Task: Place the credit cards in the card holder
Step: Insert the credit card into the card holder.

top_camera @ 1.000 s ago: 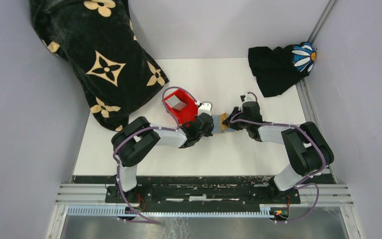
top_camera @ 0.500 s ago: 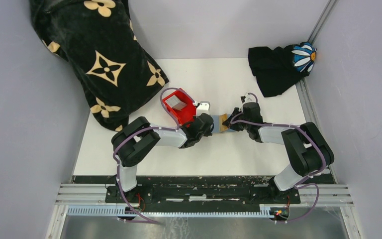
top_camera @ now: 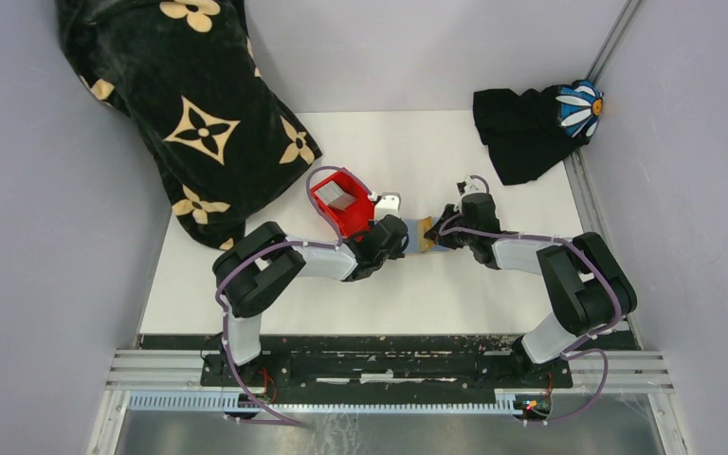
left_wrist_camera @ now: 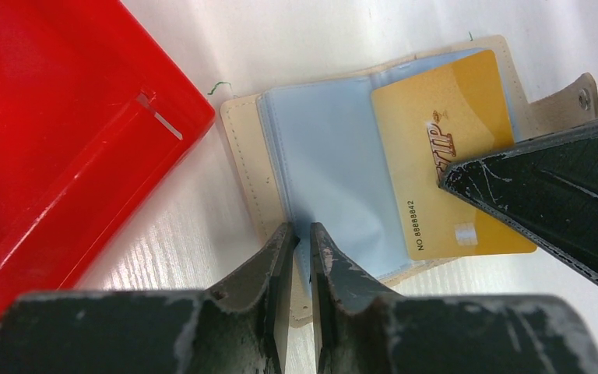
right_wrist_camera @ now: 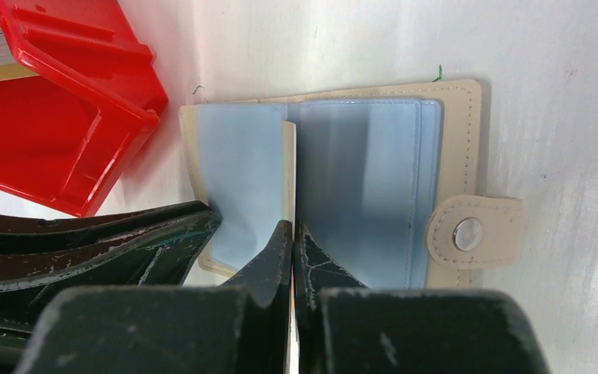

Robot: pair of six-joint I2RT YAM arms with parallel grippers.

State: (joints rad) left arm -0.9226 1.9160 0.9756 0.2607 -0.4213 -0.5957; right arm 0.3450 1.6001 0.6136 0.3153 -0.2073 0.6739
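Near edge: the two arm bases, bolted side by side, both arms reaching inward over the white table [top_camera: 408,152].

Mid-table, centre: the card holder [right_wrist_camera: 459,140], tan, lies open and flat between the two grippers, its snap tab [right_wrist_camera: 471,232] pointing right.

The left gripper [left_wrist_camera: 302,235] comes in from the left. Its fingers are almost together, pinched on the edge of a pale blue inner sleeve [left_wrist_camera: 327,148] of the holder.

The right gripper [right_wrist_camera: 293,232] comes in from the right. Its fingers are closed on a gold card [left_wrist_camera: 436,132] marked "VIP". In the left wrist view the card lies over the right half of the open holder. In the right wrist view it shows edge-on, standing between the sleeves.

Just left of the holder and slightly farther: the red bin [top_camera: 353,223], close beside it, with grey credit cards [top_camera: 338,197] inside.

Far left: a black cloth with a cream flower pattern [top_camera: 190,104].

Far right: a black fabric item with a daisy [top_camera: 526,128], well apart from the holder.
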